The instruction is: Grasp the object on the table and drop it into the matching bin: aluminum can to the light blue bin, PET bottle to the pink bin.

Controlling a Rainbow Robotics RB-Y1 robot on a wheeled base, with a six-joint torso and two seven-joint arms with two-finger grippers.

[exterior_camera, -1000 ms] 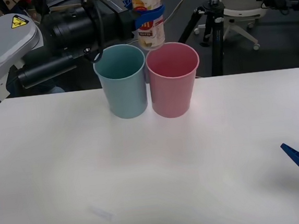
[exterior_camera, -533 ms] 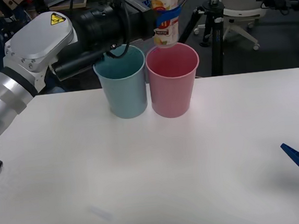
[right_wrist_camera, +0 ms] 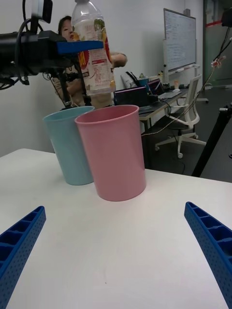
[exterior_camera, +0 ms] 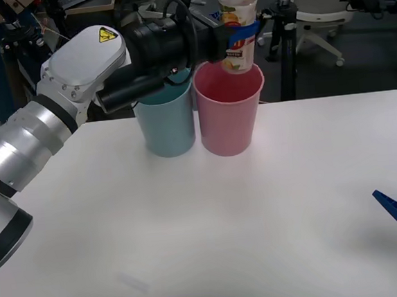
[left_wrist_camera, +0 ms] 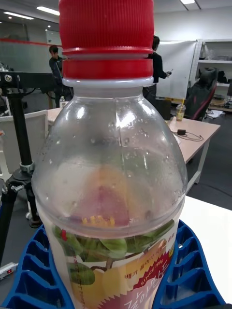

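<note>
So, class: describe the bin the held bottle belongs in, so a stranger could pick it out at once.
On the white table, two tall tapered bins stand side by side at the far edge. Take the pink bin, under the PET bottle in the left gripper; its neighbour is the light blue bin.

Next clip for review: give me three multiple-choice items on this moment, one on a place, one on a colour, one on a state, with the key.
1. Where is the bottle?
A. Lying on the table
B. Held above the pink bin
C. Inside the light blue bin

2. What colour is the bottle's cap?
A. Red
B. Green
C. White

3. What state is the right gripper in?
A. Shut on the bottle
B. Shut on nothing
C. Open, low over the table

Key: 1 B, the left gripper holds it upright over the pink bin, beside the light blue bin. 2 A, the left wrist view shows a red screw cap. 3 C, its blue fingers stand wide apart above the white table.
</note>
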